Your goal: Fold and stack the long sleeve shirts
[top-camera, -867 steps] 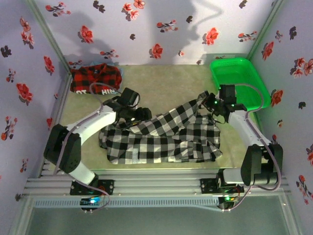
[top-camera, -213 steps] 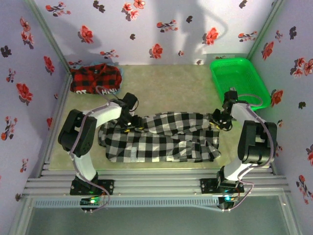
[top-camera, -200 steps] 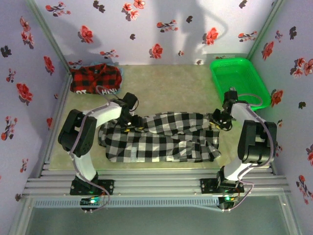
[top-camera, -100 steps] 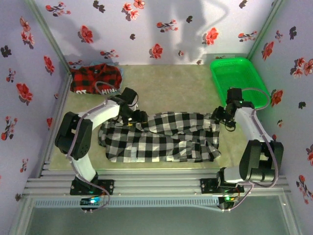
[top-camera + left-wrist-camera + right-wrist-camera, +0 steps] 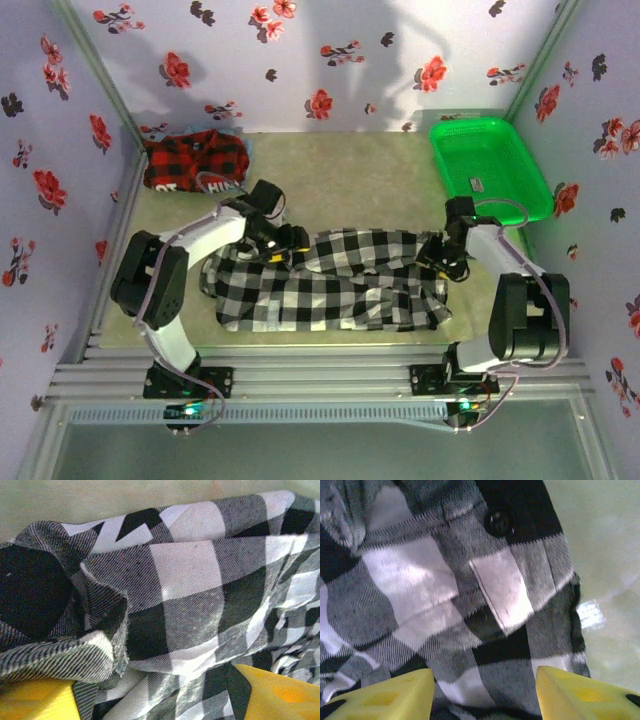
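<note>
The black-and-white checked shirt [image 5: 330,285] lies rumpled across the middle of the mat, with a strip folded along its far edge. My left gripper [image 5: 287,243] rests low on that strip's left end. In the left wrist view its yellow fingers [image 5: 280,692] stand wide apart, open, with wrinkled checked cloth [image 5: 190,595] between and beyond them. My right gripper [image 5: 438,256] is at the shirt's right edge, open, its yellow fingers [image 5: 385,692] spread over checked cloth [image 5: 445,595] that has a black button [image 5: 499,522]. The red-and-black plaid shirt [image 5: 195,160] with white lettering lies folded at the back left.
A green plastic basket [image 5: 490,160] stands at the back right, close behind the right arm. Flowered walls [image 5: 300,60] close in the olive mat [image 5: 350,180] on three sides. Bare mat runs between the two shirts and the basket.
The shirt's raised far part has come down into a flat folded strip. In the last half second the right gripper slid left and nearer onto the shirt's right edge; the left barely shifted.
</note>
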Controlling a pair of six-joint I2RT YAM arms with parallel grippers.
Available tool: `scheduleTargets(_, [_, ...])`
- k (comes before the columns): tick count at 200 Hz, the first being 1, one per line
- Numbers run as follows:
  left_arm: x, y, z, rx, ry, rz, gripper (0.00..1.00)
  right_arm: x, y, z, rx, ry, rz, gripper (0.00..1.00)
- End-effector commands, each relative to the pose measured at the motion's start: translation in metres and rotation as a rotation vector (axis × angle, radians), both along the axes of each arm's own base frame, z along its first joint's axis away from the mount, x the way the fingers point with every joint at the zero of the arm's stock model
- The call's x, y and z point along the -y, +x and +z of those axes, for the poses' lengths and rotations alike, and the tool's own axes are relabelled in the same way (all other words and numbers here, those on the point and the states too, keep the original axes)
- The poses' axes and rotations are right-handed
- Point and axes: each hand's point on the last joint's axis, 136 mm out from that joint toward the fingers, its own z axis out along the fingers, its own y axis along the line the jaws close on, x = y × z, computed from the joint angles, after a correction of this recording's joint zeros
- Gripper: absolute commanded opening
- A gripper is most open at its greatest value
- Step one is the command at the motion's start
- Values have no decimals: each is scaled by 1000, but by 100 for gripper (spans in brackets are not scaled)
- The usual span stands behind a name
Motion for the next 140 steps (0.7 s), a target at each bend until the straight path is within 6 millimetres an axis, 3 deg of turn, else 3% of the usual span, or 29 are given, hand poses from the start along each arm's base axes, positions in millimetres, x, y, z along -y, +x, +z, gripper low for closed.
scheduleTargets(1, [-11, -7, 1, -24, 16, 65, 71, 1, 13, -13, 13, -3, -58, 55])
scheduleTargets(33, [-62, 2, -10, -10, 165, 177, 74, 7, 21, -19, 18, -32, -80, 48])
scheduleTargets(59, [-91, 17, 0, 30, 186, 270, 75, 11, 21, -25, 12, -52, -96, 38])
scheduleTargets(76, [-83, 25, 20, 76, 138, 264, 77, 13, 23, -22, 28, -60, -111, 30])
scheduleTargets(102, [-43, 20, 41, 89, 19, 217, 77, 11, 22, -10, 40, -55, -105, 17])
scheduleTargets(120, [-22, 5, 36, 42, -13, 200, 77, 12, 16, -1, 39, -58, -97, 15])
scheduleTargets(140, [-14, -4, 19, 2, -22, 222, 74, 12, 6, 9, 34, -63, -88, 14])
